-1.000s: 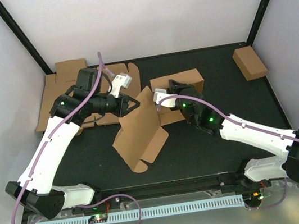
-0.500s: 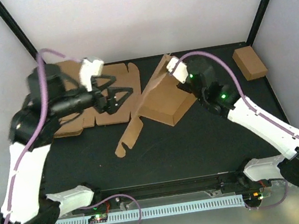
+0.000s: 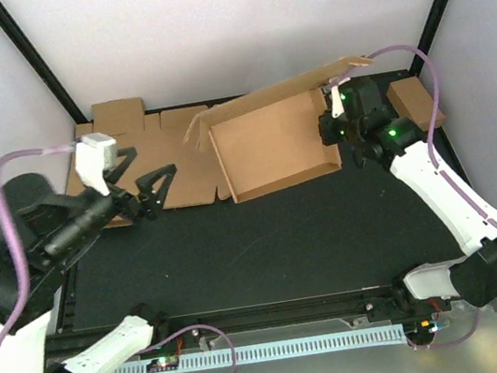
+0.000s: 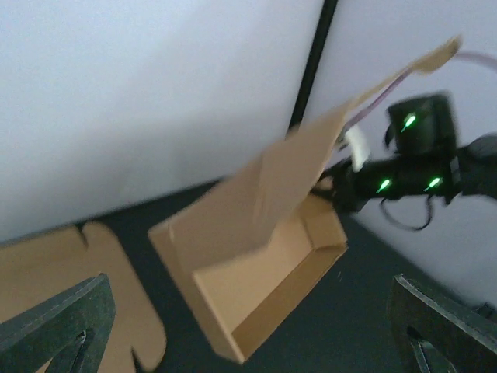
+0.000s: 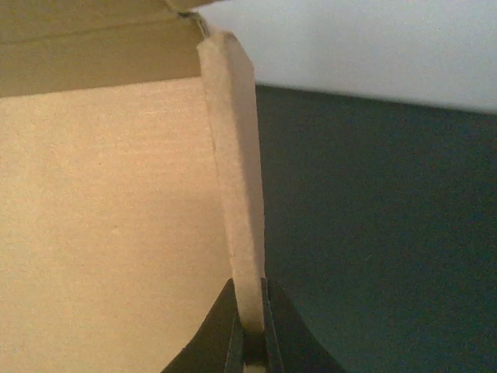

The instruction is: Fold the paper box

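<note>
The paper box (image 3: 271,150) is a brown cardboard tray at the back middle of the mat, its lid flap (image 3: 281,94) standing up along the far side. My right gripper (image 3: 330,128) is shut on the box's right side wall. In the right wrist view the wall's edge (image 5: 233,171) runs up from between the closed fingertips of the right gripper (image 5: 250,336). My left gripper (image 3: 155,184) hangs open to the left of the box, apart from it. The left wrist view shows the box (image 4: 256,287) ahead, between the spread fingers (image 4: 58,326).
Flat cardboard blanks (image 3: 144,151) lie at the back left, under and behind the left gripper. A small closed brown box (image 3: 415,101) sits at the back right beside the right arm. Black frame posts (image 3: 30,60) rise at the rear corners.
The left gripper has opened, let go of the box and drawn back to the left. The right gripper has turned the box at the back middle, tray now lying flat.
</note>
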